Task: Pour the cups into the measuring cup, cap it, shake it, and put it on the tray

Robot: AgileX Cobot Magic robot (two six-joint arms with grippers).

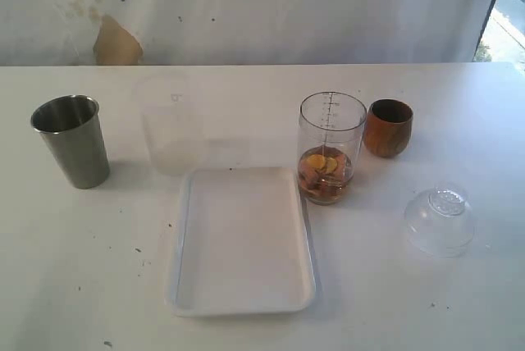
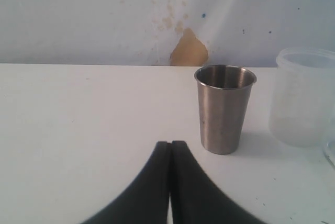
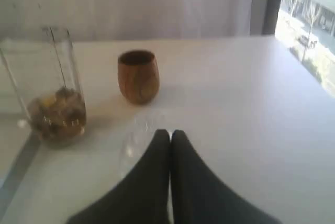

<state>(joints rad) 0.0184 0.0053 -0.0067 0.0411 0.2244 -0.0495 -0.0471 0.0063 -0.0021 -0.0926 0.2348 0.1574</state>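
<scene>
The steel tumbler [image 1: 72, 140] stands upright at the table's left. The clear measuring cup [image 1: 330, 148] stands just right of the white tray [image 1: 243, 239], with brown and yellow pieces in its bottom. The brown wooden cup [image 1: 388, 127] stands upright right beside it. Neither arm shows in the exterior view. My left gripper [image 2: 170, 143] is shut and empty, a short way from the tumbler [image 2: 224, 108]. My right gripper [image 3: 170, 133] is shut and empty, above the clear dome lid [image 3: 137, 139], with the wooden cup [image 3: 138, 76] and measuring cup [image 3: 49, 85] beyond it.
A cloudy translucent container [image 1: 172, 125] stands between the tumbler and the measuring cup, behind the tray. The clear dome lid [image 1: 440, 220] lies on the table at the right. A white wall with a brown patch [image 1: 116, 43] backs the table.
</scene>
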